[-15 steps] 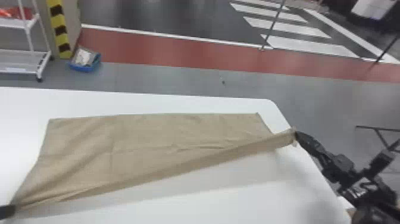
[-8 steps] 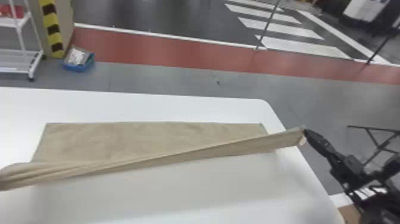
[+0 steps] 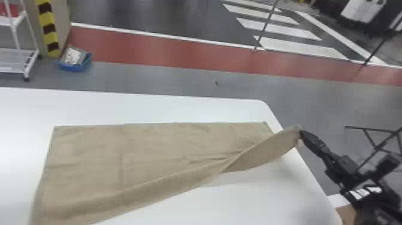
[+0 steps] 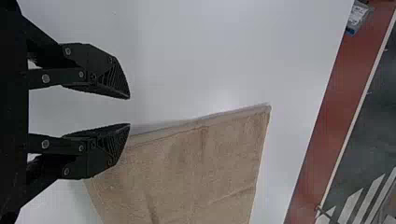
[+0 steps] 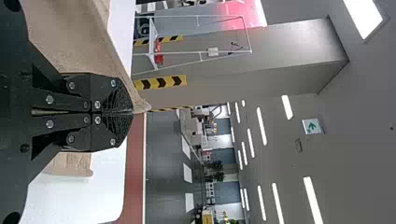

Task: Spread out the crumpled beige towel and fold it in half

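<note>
**Lifts One Corner of One Beige Towel (image 3: 143, 149) in Right Gripper (image 3: 300, 134)**

Pinches one towel corner between two tips pressed together, at the end of one black arm (image 3: 350, 173) seen in the head view coming in from the right. Holds that corner up at the right edge of one white table (image 3: 254, 209). On the other side, in the left wrist view, spreads two tips well apart at the left gripper (image 4: 130, 111), with one in front of cloth by the towel's left side and one over tabletop. Cannot tell whether touching fabric there.

Lies largely spread on the tabletop, with one near edge slanting up toward the raised corner, one twist short of the right gripper and several creases across the middle. Runs nearly straight along the one far edge, flat on the table between two far corners.

Beyond the table, stands on grey floor (image 3: 179, 80) beside one black metal frame (image 3: 371, 137) at right. Farther left, sits in one blue bin (image 3: 74, 65) with pale contents, near one white rack (image 3: 18, 68) bearing one red item (image 3: 9, 10) and one yellow-and-black striped post (image 3: 49, 30). Farther out, stretches across one red floor band (image 3: 167, 51), then past four white crossing bars (image 3: 299, 48) on dark ground. High up in the right wrist view, glows on one green-and-white sign (image 5: 312, 126).
</note>
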